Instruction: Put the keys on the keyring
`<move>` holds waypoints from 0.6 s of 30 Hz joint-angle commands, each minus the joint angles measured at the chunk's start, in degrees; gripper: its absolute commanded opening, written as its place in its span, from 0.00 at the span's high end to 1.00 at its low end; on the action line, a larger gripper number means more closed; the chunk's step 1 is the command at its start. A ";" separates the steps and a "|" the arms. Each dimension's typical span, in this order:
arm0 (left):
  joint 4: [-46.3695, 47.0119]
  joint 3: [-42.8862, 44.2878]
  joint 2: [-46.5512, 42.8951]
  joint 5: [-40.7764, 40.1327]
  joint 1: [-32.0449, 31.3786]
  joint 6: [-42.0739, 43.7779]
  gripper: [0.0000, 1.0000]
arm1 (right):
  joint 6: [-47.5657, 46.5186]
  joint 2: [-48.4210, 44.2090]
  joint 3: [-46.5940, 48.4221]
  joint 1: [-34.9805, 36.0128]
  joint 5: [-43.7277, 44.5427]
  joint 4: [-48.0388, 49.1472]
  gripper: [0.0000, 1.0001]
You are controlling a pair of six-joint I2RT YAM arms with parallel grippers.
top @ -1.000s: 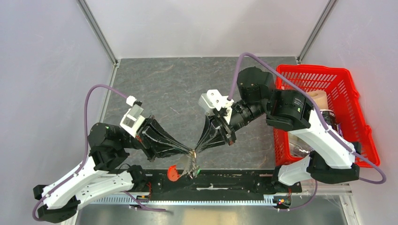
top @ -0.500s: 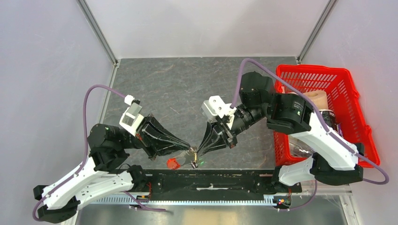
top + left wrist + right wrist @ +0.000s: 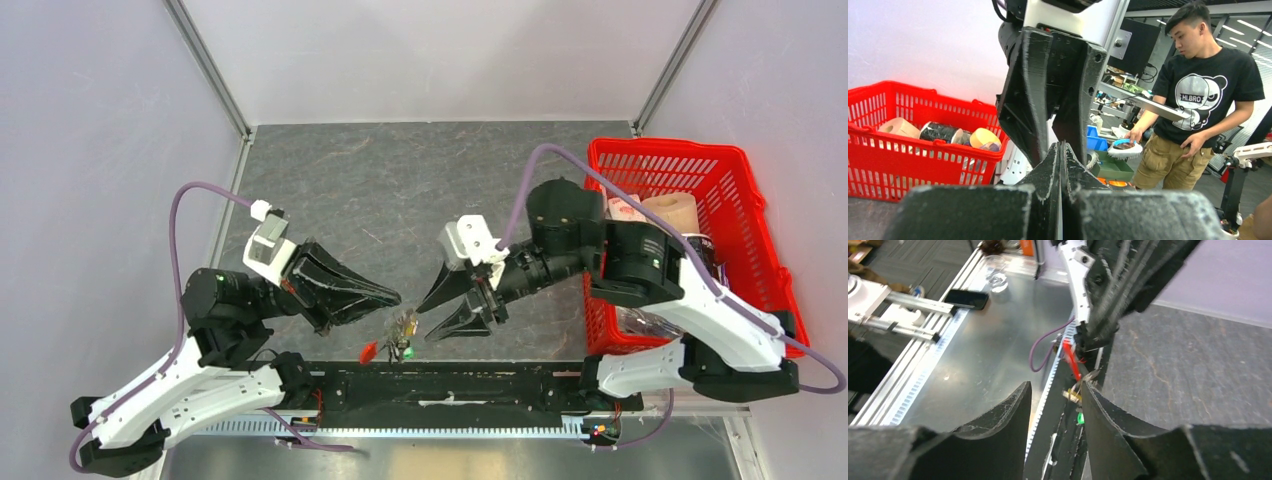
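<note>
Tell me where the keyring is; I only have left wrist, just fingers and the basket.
Observer: The keyring is in the air above the table near its front edge, held by neither arm.
Operator: Right end effector?
Observer: The right end effector is open, right beside the keyring.
Operator: Left touching it?
Observer: No. The left end effector is shut, with a gap between it and the keyring.

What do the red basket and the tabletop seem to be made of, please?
The red basket looks like moulded plastic: uniform glossy red, with slotted lattice walls. The tabletop looks like a matte dark grey mat or stone-look laminate, given its pale veining; which one I cannot tell.
</note>
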 commanded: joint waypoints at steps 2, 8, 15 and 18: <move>5.14 -0.40 -1.56 -2.61 0.12 -1.23 0.98 | 14.29 -6.41 -3.39 0.23 14.95 11.68 0.50; 5.84 -1.36 -2.32 -3.54 0.15 -0.75 0.98 | 27.32 -7.75 -5.52 0.27 36.04 13.32 0.54; -1.32 -3.12 -6.70 -6.49 0.11 2.19 0.98 | 33.21 -12.92 -21.06 0.18 42.40 9.04 0.51; -3.16 -3.87 -7.47 -7.31 0.11 2.30 0.98 | 35.60 -16.16 -28.94 0.19 43.33 10.72 0.48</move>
